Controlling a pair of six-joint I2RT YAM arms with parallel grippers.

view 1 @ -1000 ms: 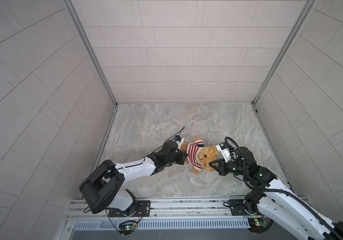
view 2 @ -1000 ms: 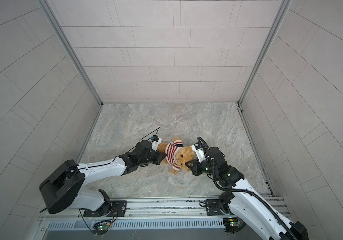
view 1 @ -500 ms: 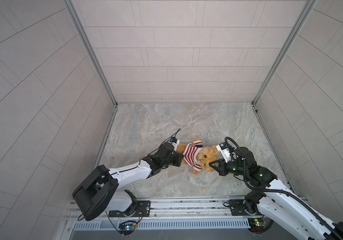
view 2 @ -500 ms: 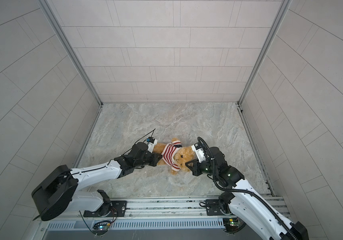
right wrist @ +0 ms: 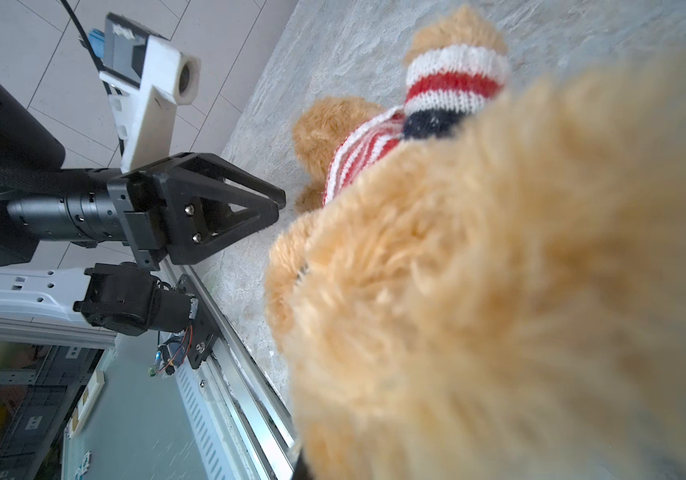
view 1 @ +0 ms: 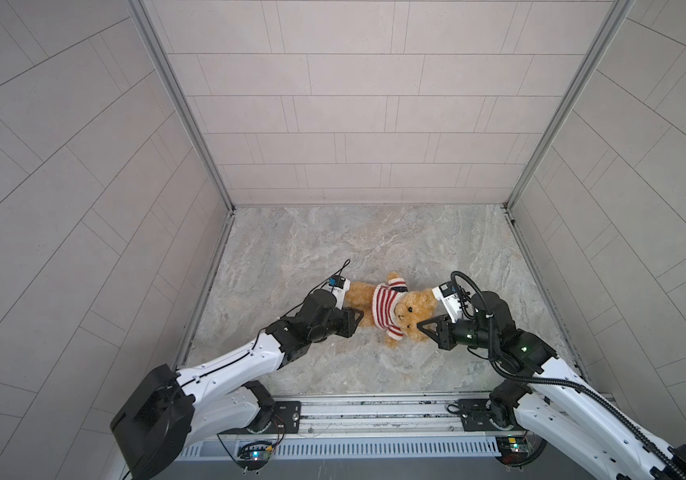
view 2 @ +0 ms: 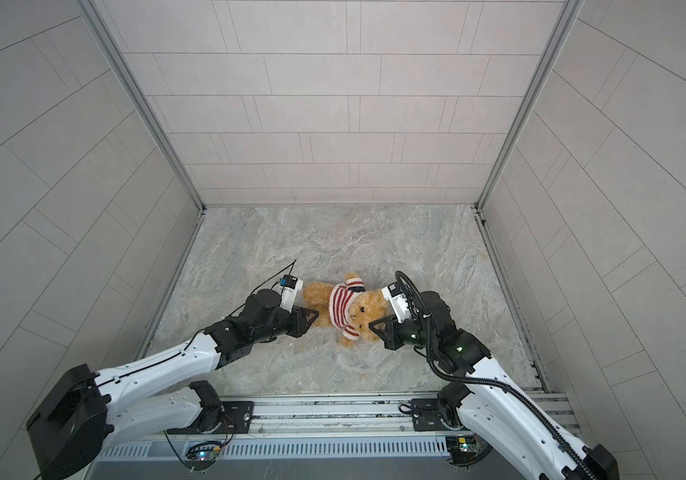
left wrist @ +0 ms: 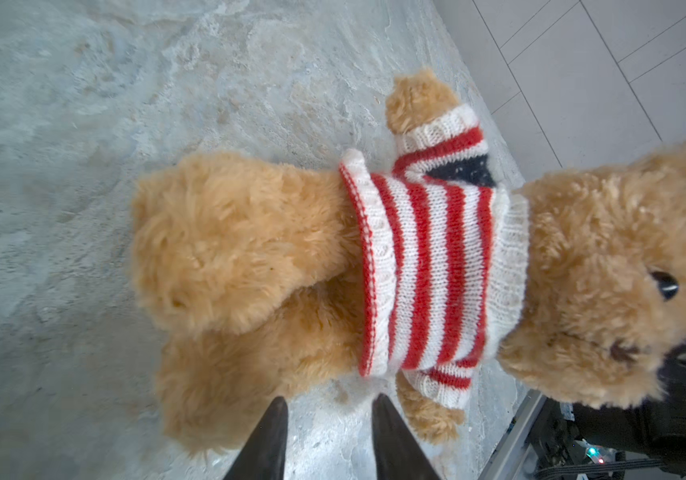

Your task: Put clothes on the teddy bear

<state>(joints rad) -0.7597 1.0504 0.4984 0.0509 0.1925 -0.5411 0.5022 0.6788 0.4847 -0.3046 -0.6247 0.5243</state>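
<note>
Pale tiled walls [view 1: 354,104] close three sides of a grey marbled floor [view 1: 333,249], and one metal rail [view 1: 374,409] runs along the open side. By count: one teddy bear [view 1: 414,311], one sweater [view 1: 385,305], two arms and two grippers, both arms rising from the rail

The bear is fluffy and golden-brown, with round ears, a black bead eye [left wrist: 665,286] and a dark nose [left wrist: 624,353]. It wears the knitted sweater: red and white stripes, white ribbed collar and cuffs, a navy patch [left wrist: 464,172] at one shoulder. A paw sticks out of each cuff. The hem sits at the waist, leaving the lower belly and both legs bare

It lies face up on the floor, a little way in from the rail and about opposite the rail's middle. Its long axis runs nearly parallel to the rail. The head points toward the right arm's end of the rail and lies slightly nearer the rail than the legs do

The left gripper [view 1: 358,321] hovers just beside the leg nearer the rail, jaws narrowly parted with nothing between them. The right gripper [view 1: 420,326] is at the side of the head nearer the rail, jaws closed and tip pressed into the fur; whether any fur is pinched is hidden
</note>
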